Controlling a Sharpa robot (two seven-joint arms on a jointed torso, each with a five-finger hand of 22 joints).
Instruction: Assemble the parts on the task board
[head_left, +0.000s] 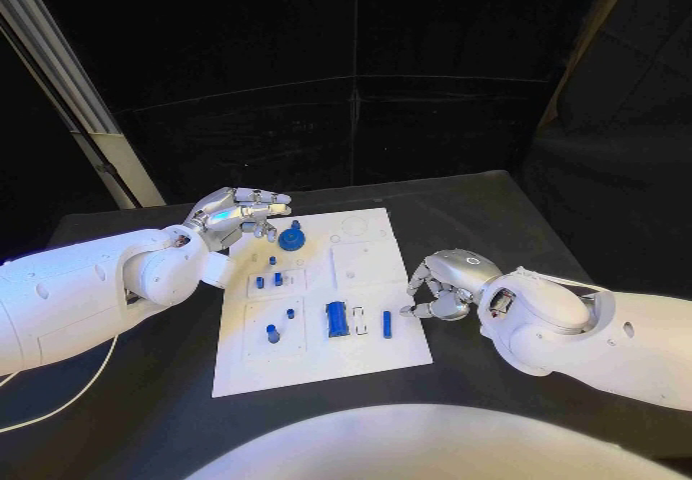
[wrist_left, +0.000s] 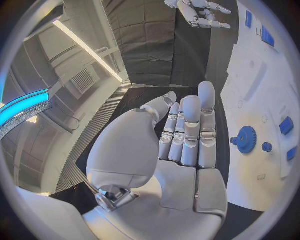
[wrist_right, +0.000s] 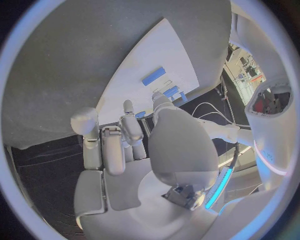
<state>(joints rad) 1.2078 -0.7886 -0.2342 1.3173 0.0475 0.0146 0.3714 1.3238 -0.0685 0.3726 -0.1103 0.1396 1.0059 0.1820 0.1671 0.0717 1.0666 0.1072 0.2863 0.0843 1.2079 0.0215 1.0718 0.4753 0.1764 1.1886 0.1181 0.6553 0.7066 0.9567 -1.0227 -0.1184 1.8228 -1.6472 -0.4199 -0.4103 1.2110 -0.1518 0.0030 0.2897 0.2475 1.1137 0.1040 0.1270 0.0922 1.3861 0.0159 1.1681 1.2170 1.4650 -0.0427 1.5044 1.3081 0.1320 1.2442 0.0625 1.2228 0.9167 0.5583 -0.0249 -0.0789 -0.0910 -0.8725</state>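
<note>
Black table (head_left: 476, 210) bears the white task board (head_left: 368, 260), a blue gear (head_left: 293, 238) near its far edge. Left hand (head_left: 231, 215) beside the gear has fingers straight, empty. Right hand (head_left: 444, 290) curls empty by the board.

This is a robotics lab or test cell set up for recording, not a home or shop. A black counter (head_left: 476, 215) stands inside an enclosure of black curtains (head_left: 346, 110) that shut off the background on every side in the head view. A pale metal frame post (head_left: 87, 115) leans along the curtain's left edge. On the counter lies a white task board (head_left: 375, 265) with small blue parts (head_left: 336, 318) set in its recesses, a bench-test fixture. In the left wrist view a long strip light (wrist_left: 87, 50) runs overhead beside a wall vent (wrist_left: 81, 80), as in an industrial room.
</note>
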